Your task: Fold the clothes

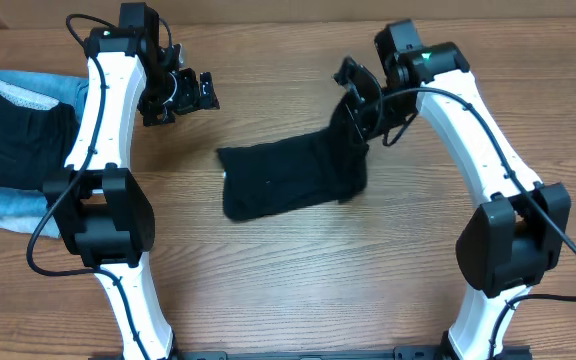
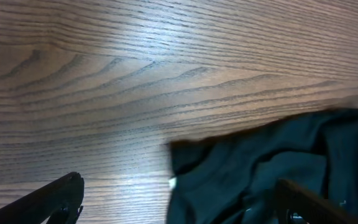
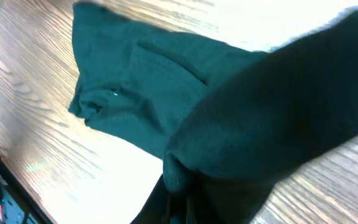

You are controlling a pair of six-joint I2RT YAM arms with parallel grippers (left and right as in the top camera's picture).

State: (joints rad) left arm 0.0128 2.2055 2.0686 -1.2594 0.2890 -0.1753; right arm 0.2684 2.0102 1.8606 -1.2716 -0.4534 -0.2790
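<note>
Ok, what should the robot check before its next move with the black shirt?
1. Grip: right gripper shut on the soft black short-sleeved T-shirt: ok.
2. Ready: left gripper open: ok.
3. Reach: left gripper on the shirt: not ok, it hangs over the bare wooden table, apart from it.
4. Shirt flat: not ok, its right side is lifted and bunched.
5. Light-blue denim pile clear of the shirt: ok.
6. How much cloth is pinched: cannot tell, cloth hides it.

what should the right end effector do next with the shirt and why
Probably carry the held edge leftward over the rest of the black T-shirt. The right end effector is shut on its right edge, lifted off the table, while the left part lies flat; the left end effector hangs open and empty.
</note>
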